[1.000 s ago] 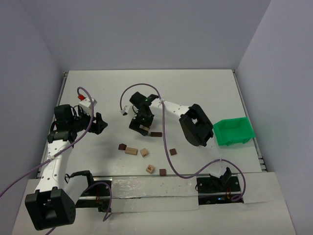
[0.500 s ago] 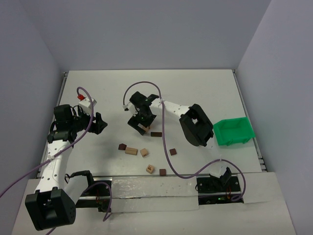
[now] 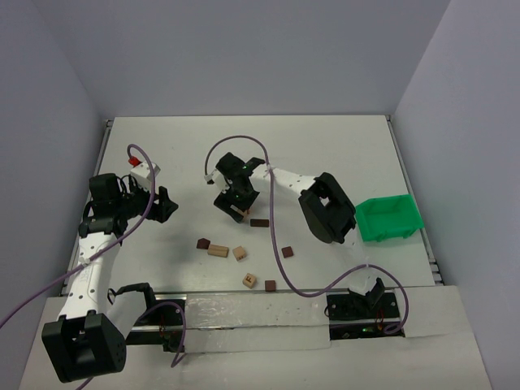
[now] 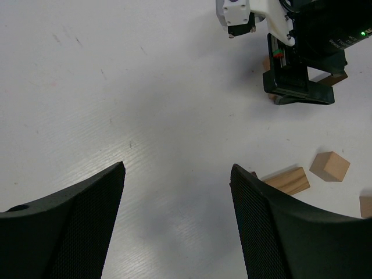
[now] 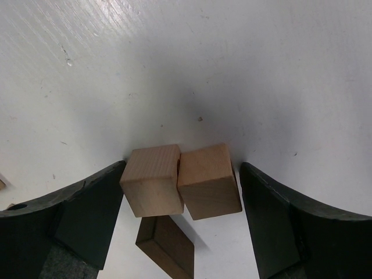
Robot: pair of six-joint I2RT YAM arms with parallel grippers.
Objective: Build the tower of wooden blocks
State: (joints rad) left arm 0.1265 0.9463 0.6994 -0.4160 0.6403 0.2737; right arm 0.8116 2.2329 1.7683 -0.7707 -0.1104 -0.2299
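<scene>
In the right wrist view two light tan cubes (image 5: 152, 179) (image 5: 208, 180) sit side by side on the table between my right gripper's (image 5: 183, 168) open fingers. The left cube touches the left finger (image 5: 96, 203); a small gap separates the right cube from the right finger. A dark brown brick (image 5: 165, 244) lies just in front of them. In the top view the right gripper (image 3: 236, 207) is at mid-table. My left gripper (image 3: 160, 203) is open and empty over bare table (image 4: 177, 168). Loose blocks lie nearby: a tan brick (image 3: 218, 250), a tan cube (image 3: 240, 253), a dark block (image 3: 202, 243).
More loose blocks: a dark brick (image 3: 259, 222), a dark cube (image 3: 287, 252), a tan cube (image 3: 249, 280), a dark cube (image 3: 270, 285). A green bin (image 3: 388, 218) stands at the right. A white part with a red tip (image 3: 140, 166) sits far left.
</scene>
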